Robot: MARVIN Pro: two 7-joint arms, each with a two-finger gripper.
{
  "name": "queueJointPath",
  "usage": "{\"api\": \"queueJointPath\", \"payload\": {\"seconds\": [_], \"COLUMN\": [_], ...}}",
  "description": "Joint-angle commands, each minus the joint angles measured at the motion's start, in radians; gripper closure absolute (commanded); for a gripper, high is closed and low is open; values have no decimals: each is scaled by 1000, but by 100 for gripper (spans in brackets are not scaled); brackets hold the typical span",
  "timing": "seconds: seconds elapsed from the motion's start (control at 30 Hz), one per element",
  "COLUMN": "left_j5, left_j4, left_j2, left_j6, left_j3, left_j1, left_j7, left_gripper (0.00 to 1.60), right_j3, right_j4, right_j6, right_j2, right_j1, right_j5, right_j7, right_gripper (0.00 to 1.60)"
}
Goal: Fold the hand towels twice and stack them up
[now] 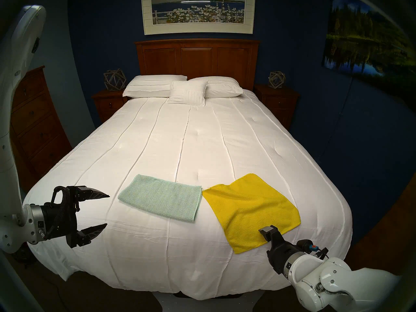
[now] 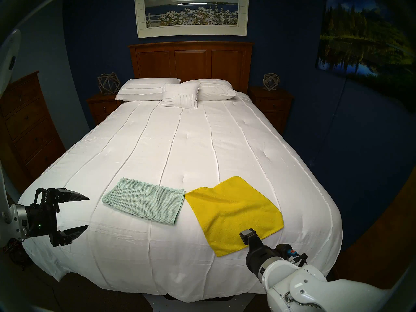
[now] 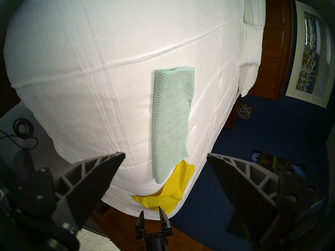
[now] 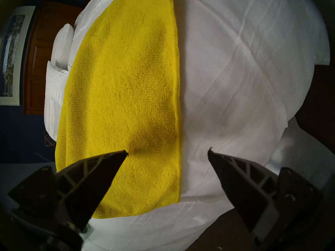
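Right pincer (image 4: 167, 152) agape over yellow towel (image 4: 123, 93) edge.

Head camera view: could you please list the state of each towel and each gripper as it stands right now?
Mint-green waffle towel: folded into a rectangle, flat on the white bedspread.
Yellow microfibre towel: spread open, unfolded, one corner meeting the green towel.
Left gripper: open, empty, off to the side of the green towel.
Right gripper: open, empty, jaws straddling the yellow towel's edge.
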State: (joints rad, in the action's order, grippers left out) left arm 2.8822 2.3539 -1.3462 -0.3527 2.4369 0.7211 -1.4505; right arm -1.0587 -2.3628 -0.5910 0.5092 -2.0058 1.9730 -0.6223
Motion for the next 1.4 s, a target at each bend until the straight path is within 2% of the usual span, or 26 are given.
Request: {"api": "queueJointPath", "payload": {"seconds": [0.0,0.13,0.3,0.47,0.7,0.77,0.8,0.9,0.97,1.17,1.37], "left_j5": [-2,-2,-2,-2,-2,-2,-2,-2,-2,-2,-2], "left_j4": [0,0,0,0,0,0,0,0,0,0,0], "left_j2": [3,3,3,3,3,3,3,3,3,3,3], "left_j6": [1,1,1,1,1,1,1,1,1,1,1], "left_j3": [0,0,-1,-1,-1,-1,-1,-1,-1,-1,-1], "left_j1": [3,3,3,3,3,3,3,3,3,3,3], "left_j7": [-5,-5,-5,-5,-5,-5,-5,-5,-5,-5,-5], "left_gripper": [0,0,0,0,0,0,0,0,0,0,0], "right_j3": [-24,-33,-13,2,11,12,12,5,-5,-31,-46], "right_j4": [-12,3,30,49,58,58,58,42,28,7,-8], "right_j6": [-14,-31,-42,-31,-18,-15,-13,-14,-16,-34,-29], "right_j2": [-27,-7,44,69,73,73,73,57,41,8,-12], "right_j1": [-29,-41,-8,28,57,59,60,45,28,-19,-44], "right_j5": [18,20,-10,-28,-34,-34,-33,-29,-19,-7,21], "right_j7": [15,54,82,78,63,62,61,65,73,86,102], "right_gripper": [0,0,0,0,1,21,24,68,82,90,89]}}
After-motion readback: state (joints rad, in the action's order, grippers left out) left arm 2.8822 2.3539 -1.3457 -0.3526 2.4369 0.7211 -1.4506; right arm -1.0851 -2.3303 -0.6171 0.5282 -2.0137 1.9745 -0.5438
